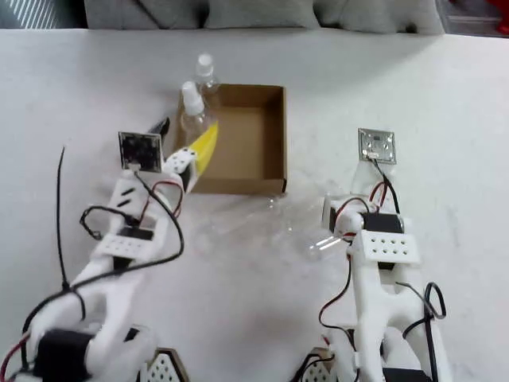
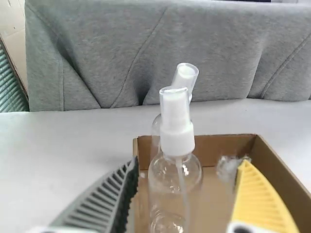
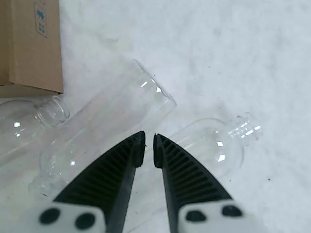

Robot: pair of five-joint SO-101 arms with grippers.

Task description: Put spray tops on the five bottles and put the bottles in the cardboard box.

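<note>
The cardboard box (image 1: 270, 135) lies open in the middle of the table. A clear bottle (image 2: 174, 174) with a white spray top (image 2: 176, 121) stands upright at the box's left wall. My left gripper (image 2: 187, 167) is open around it, and neither the grey finger (image 2: 114, 194) nor the yellow one (image 2: 257, 199) touches it. A second capped bottle (image 1: 205, 76) stands just behind the first. My right gripper (image 3: 148, 145) is shut on nothing, hanging over three topless bottles lying on the table: one (image 3: 112, 126) below the fingers, one (image 3: 216, 145) beside it, one (image 3: 22, 126) by the box corner.
A grey sofa back (image 2: 160, 43) runs behind the table's far edge. Each arm carries a small square camera board (image 1: 376, 146) above its wrist. Open white tabletop (image 1: 445, 95) lies to the right of the box and along the far left.
</note>
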